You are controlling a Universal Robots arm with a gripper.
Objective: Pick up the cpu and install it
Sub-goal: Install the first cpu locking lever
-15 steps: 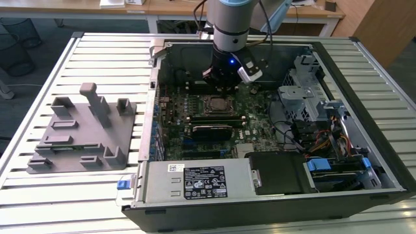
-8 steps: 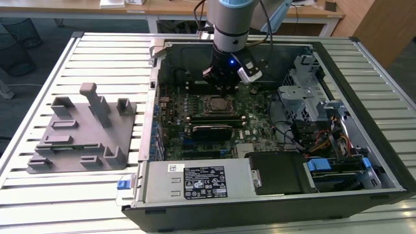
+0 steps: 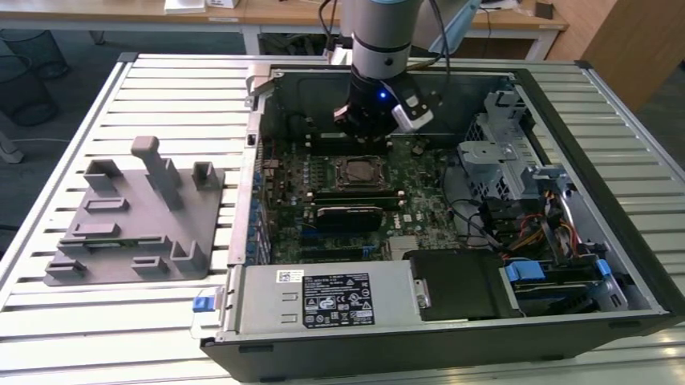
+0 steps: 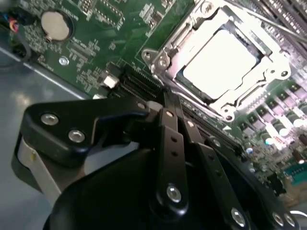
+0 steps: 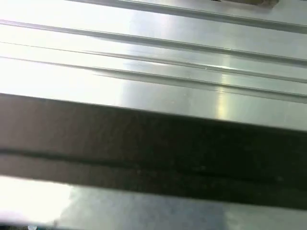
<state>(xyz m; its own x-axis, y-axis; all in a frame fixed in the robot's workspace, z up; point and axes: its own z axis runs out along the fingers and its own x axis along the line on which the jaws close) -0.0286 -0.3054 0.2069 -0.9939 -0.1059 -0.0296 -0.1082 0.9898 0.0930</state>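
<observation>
We see an open computer case (image 3: 450, 321) lying on a table (image 3: 160, 96) of ribbed, pale metal slats. In the first wrist view those slats (image 5: 153, 72) run as bright bands, crossed by a dark strip (image 5: 153, 148). On the table, at the exterior view's left of the case, rests a grey fixture tray (image 3: 134, 216) with upright posts. Behind the table we see a wooden desk (image 3: 278, 12), a wire bin (image 3: 27, 48) on a dark floor, and a wooden panel (image 3: 631, 40) at the exterior view's right.

The arm (image 3: 380, 40) reaches down into the case, and its gripper (image 3: 364, 128) hangs above the green motherboard (image 3: 428, 176), just behind the socket (image 3: 358, 170). In the second wrist view the black fingers (image 4: 173, 143) lie pressed together, clenched on nothing. Just beyond them the cpu (image 4: 219, 63) sits seated in the socket, its pale top glaring, framed by the metal bracket (image 4: 163, 60). A round coin battery (image 4: 56, 25) shows on the board, well apart from the socket. A power supply (image 3: 321, 301) with a label fills the case's near side.
</observation>
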